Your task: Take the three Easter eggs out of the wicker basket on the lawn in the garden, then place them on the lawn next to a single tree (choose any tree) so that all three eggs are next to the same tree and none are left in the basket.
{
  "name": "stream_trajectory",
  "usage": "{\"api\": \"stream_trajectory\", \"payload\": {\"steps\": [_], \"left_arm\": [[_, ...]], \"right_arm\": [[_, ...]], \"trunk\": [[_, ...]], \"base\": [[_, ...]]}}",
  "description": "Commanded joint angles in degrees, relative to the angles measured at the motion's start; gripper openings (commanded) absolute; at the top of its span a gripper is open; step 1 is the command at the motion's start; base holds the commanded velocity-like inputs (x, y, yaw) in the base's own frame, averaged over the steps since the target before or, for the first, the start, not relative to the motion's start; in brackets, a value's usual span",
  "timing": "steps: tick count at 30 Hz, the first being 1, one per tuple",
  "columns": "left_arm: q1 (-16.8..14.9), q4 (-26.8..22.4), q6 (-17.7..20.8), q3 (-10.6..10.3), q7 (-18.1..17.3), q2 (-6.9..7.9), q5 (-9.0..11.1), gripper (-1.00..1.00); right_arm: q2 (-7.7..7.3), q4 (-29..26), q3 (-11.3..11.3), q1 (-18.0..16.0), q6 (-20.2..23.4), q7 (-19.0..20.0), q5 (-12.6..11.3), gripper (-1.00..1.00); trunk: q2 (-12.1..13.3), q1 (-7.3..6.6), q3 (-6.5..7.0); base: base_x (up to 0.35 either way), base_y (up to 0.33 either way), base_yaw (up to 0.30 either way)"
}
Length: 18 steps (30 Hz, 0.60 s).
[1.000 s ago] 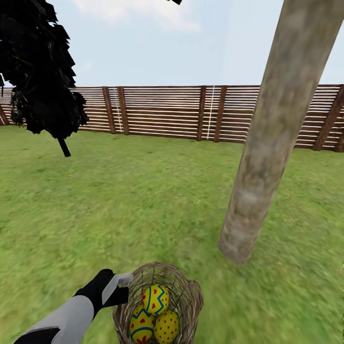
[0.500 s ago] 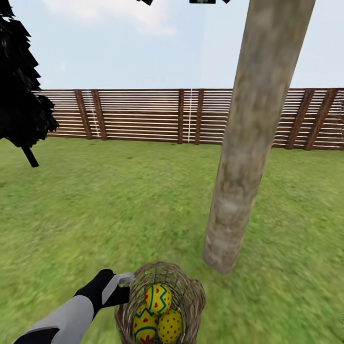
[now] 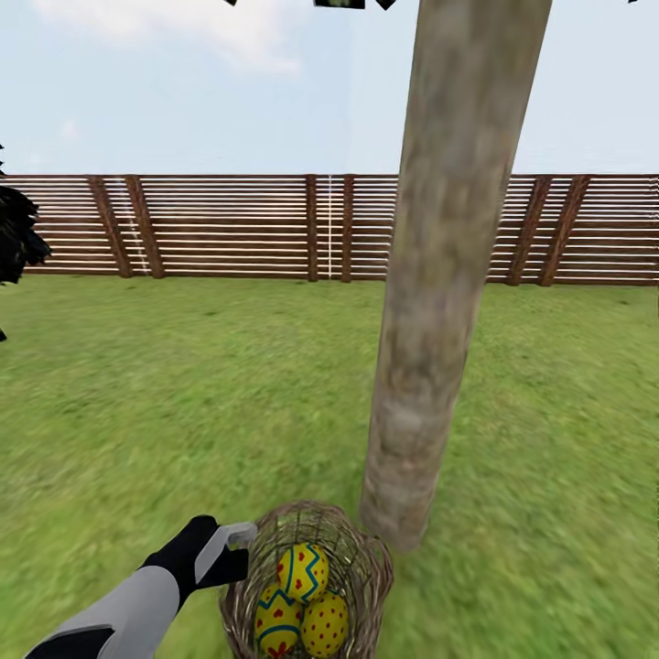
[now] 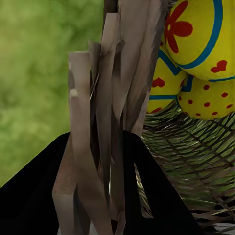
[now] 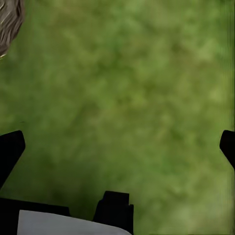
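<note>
The brown wicker basket (image 3: pixel 368 560) sits low in the head view, just in front of the thick pale tree trunk (image 3: pixel 430 302). Three yellow eggs lie inside it: one with blue zigzags (image 3: pixel 302 571), one with red hearts (image 3: pixel 276 621) and one with red dots (image 3: pixel 324 624). My left gripper (image 3: pixel 240 535) is shut on the basket's rim (image 4: pixel 112 98), with dark fingers (image 4: pixel 152 191) either side of the weave. The eggs (image 4: pixel 205 34) show close beyond it. My right gripper (image 5: pixel 117 142) hangs open over bare lawn (image 5: pixel 127 83), its fingertips (image 5: pixel 10 149) far apart.
A brown slat fence (image 3: pixel 229 227) closes the far side of the lawn (image 3: pixel 183 394). A black-foliaged tree (image 3: pixel 14 233) shows at the left edge. Open grass spreads on both sides of the trunk. A grey-brown patch (image 5: pixel 9 19) sits at a corner of the right wrist view.
The whole view has shifted: fence, black tree and trunk have slid left in the picture, and the trunk's base now stands closer to the basket. My left gripper keeps its hold on the rim.
</note>
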Motion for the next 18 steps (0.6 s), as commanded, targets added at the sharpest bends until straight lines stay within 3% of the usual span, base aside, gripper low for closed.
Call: {"api": "stream_trajectory", "payload": {"steps": [1,7,12,18], "left_arm": [[0.0,-0.1,0.3,0.6,0.4,-0.06,0.7,-1.0],[0.0,-0.1,0.3,0.6,0.4,-0.03,0.7,-1.0],[0.0,-0.1,0.3,0.6,0.4,0.03,0.7,-1.0],[0.0,-0.1,0.3,0.6,0.4,-0.05,0.7,-1.0]], "right_arm": [[-0.02,0.1,-0.5,0.0,-0.2,0.1,0.6,1.0],[-0.02,0.1,-0.5,0.0,-0.2,0.1,0.7,1.0],[-0.02,0.1,-0.5,0.0,-0.2,0.1,0.7,1.0],[-0.02,0.1,-0.5,0.0,-0.2,0.1,0.7,1.0]], "trunk": [[0.0,0.03,-0.05],[0.0,0.03,-0.05],[0.0,0.03,-0.05],[-2.4,1.35,-1.13]], "base": [[0.335,-0.095,-0.021],[0.301,-0.085,-0.002],[0.018,-0.005,0.0],[0.0,0.0,0.0]]}}
